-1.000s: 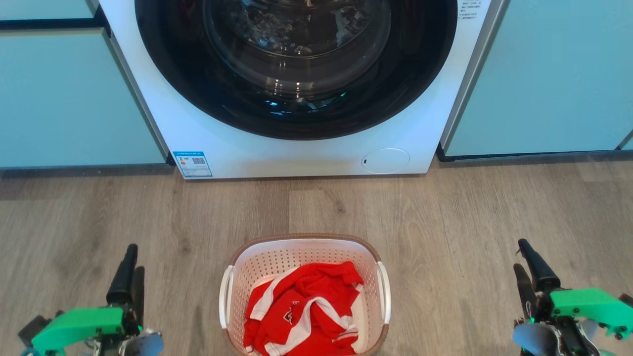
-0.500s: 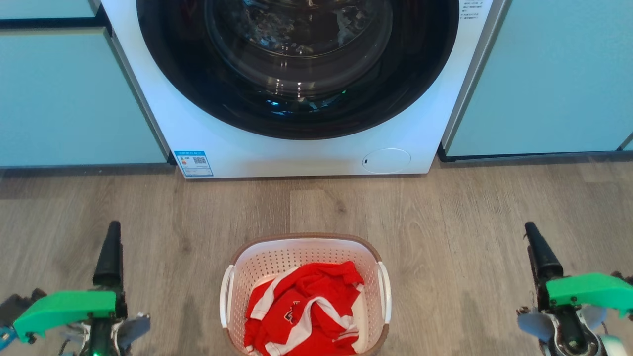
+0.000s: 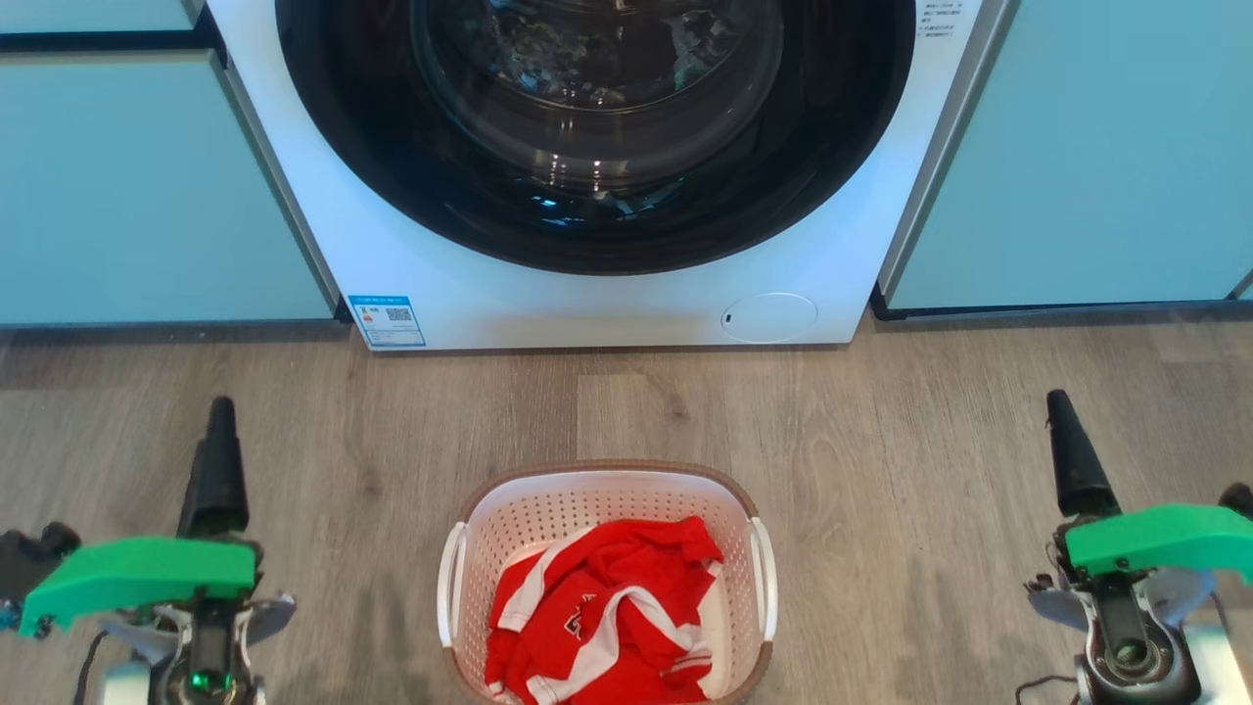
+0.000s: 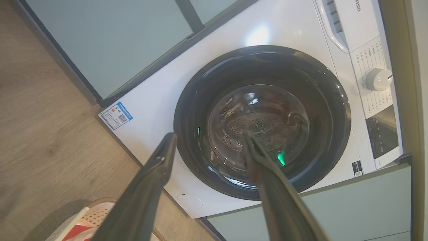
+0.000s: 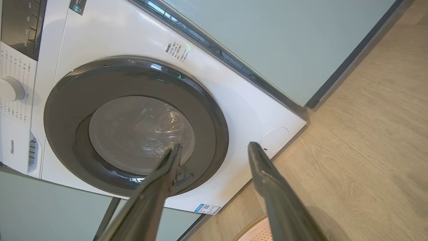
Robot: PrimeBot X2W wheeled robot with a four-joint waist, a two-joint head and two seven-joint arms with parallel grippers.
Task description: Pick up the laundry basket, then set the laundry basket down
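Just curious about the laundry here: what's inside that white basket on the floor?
A crumpled red and white garment lies in the laundry basket, covering most of its bottom. Whether anything lies under the cloth cannot be seen.

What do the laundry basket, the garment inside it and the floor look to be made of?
Laundry basket: likely moulded white plastic, going by its perforated walls; its brown rim looks woven, possibly imitation.
Red-and-white garment: soft fabric, creased.
Floor: wood-look planks with visible grain; real wood or laminate unclear.
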